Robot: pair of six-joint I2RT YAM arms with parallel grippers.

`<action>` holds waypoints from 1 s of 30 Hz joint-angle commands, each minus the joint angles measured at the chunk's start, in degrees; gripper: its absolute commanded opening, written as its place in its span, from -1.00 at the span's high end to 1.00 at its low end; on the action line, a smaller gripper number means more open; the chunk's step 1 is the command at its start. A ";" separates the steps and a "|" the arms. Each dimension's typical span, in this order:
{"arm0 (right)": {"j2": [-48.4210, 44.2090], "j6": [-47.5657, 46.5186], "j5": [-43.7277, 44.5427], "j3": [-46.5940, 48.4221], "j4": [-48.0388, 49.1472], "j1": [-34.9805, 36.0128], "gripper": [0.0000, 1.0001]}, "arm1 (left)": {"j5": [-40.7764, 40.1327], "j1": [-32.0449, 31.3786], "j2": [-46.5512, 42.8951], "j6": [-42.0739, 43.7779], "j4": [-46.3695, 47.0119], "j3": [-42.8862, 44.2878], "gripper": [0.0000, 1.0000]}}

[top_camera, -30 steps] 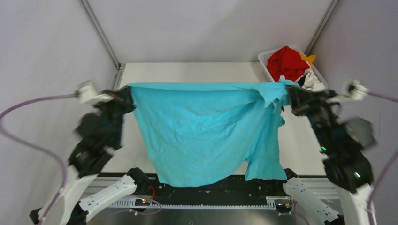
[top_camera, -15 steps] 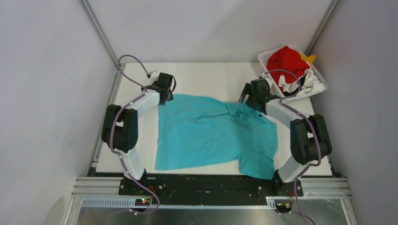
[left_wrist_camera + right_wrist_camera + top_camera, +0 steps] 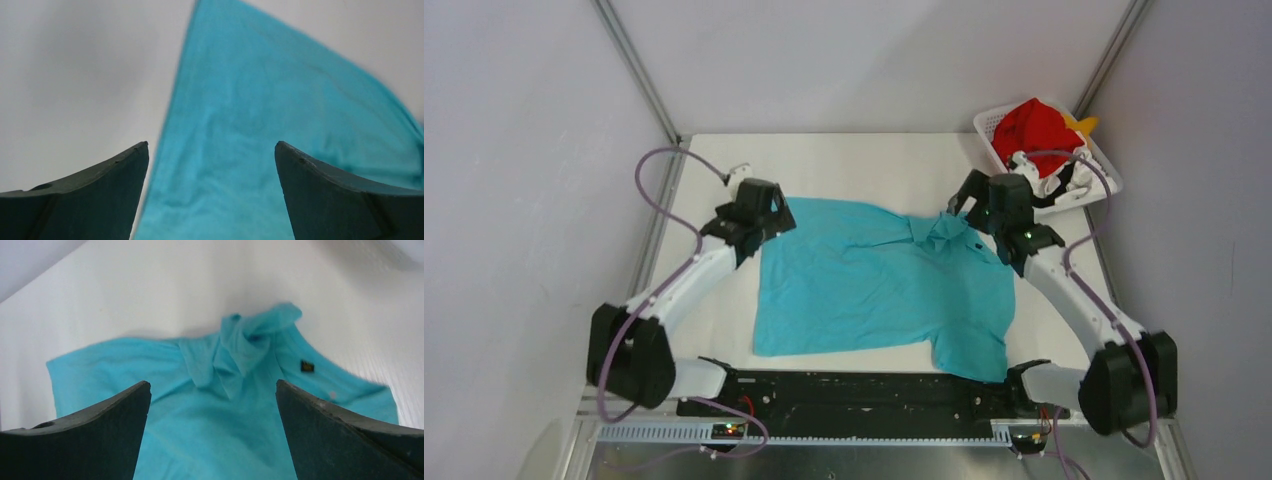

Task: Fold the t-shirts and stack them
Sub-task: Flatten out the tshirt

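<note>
The teal collared shirt (image 3: 874,290) lies spread on the white table (image 3: 854,160), its longer side running left to right. The left gripper (image 3: 211,145) hangs over its far left corner. The right gripper (image 3: 212,384) is near the bunched sleeve (image 3: 242,347) (the nearer arm for it). Both stand wide apart and empty. The cloth looks soft, thin and slightly wrinkled.
</note>
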 commanded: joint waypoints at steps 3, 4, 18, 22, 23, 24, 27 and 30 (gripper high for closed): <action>-9.26 0.60 -5.40 -10.75 -6.58 3.22 -0.99 | 7.66 -9.44 -9.98 -6.06 -0.10 -12.84 -0.99; -9.73 0.24 -6.30 -11.60 -5.62 4.03 -0.99 | 7.85 -10.98 -10.46 -6.69 -0.03 -14.56 -0.99; 15.17 3.00 -11.07 -6.69 16.87 2.53 -0.99 | 6.72 -14.03 -4.20 -11.59 6.29 -25.13 -0.99; 23.02 5.91 -13.04 -3.43 15.60 1.22 -0.99 | 7.44 -12.46 1.72 -11.43 7.23 -22.23 -0.99; 24.12 6.19 -13.63 -2.58 14.50 1.07 -0.99 | 7.61 -11.40 2.55 -11.26 7.28 -21.39 -0.99; 26.61 6.71 -14.94 -0.89 13.39 0.62 -0.99 | 8.30 -10.74 4.09 -11.16 7.28 -20.96 -0.99; 31.39 7.80 -18.46 4.28 8.56 -0.61 -0.99 | 9.52 -7.53 6.39 -10.48 7.34 -19.22 -0.99; 36.35 8.80 -21.91 8.47 6.47 -1.65 -0.99 | 10.37 -5.72 8.49 -9.27 7.29 -17.15 -0.99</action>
